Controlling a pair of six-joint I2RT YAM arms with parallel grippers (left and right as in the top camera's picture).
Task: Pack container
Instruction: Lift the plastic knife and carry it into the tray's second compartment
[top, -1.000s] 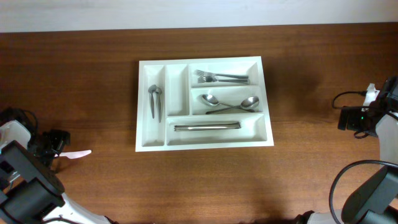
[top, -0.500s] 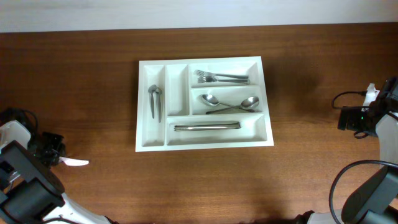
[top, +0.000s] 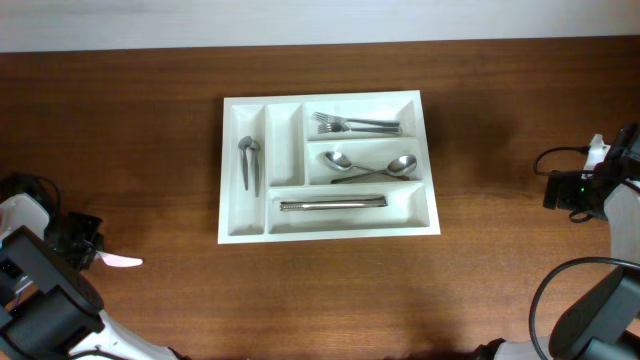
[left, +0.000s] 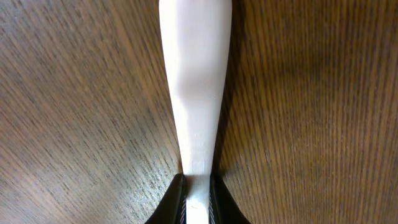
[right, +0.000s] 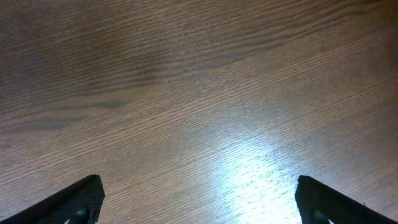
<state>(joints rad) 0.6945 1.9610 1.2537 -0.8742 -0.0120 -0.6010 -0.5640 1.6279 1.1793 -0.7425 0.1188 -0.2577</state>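
Note:
The container (top: 228, 170), a large white compartment tray, sits at the table's middle with metal forks (top: 350, 125), spoons (top: 370, 166), a knife (top: 333, 204) and a small utensil (top: 249, 160) in it. One narrow upright compartment (top: 285, 140) holds nothing. At the far left, my left gripper (top: 95, 256) is shut on a white plastic utensil (top: 122, 261) lying on the wood. In the left wrist view the utensil (left: 196, 81) runs straight ahead from between the black fingers (left: 174, 202); its far end is cut off. My right gripper (right: 199, 199) stands open over bare wood, far right of the tray.
The right arm (top: 590, 190) with its cables stays at the table's right edge. The left arm's base (top: 40, 290) fills the lower left corner. Brown wood table (top: 330, 290) surrounds the tray; a pale wall strip runs along the back.
My left gripper has shut on the white plastic utensil, which slid slightly toward the table's near edge. The right arm and the tray's contents have not moved.

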